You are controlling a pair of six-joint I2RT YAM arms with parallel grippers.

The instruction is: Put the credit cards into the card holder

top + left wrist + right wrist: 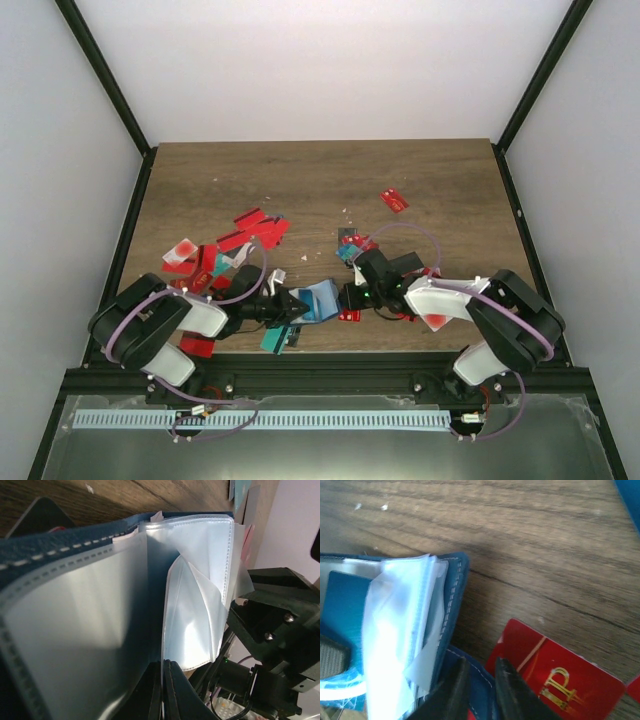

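The card holder (322,298) lies open near the front edge between both arms, a navy stitched cover (50,545) with clear sleeves (192,615). My left gripper (298,308) (163,664) is shut on a blue card at one clear sleeve. My right gripper (350,297) (482,667) reaches the holder (452,580) from the right, its jaws nearly together with the blue cover flap between them. A red credit card (560,680) with gold print lies flat just right of those fingers. More credit cards (250,235), mostly red, lie scattered behind the left arm.
A lone red card (394,200) lies farther back on the right. A teal card (273,340) sits at the table's front edge under the left arm. A white card with a red patch lies at the left. The right arm's black body (275,610) is close beside the holder.
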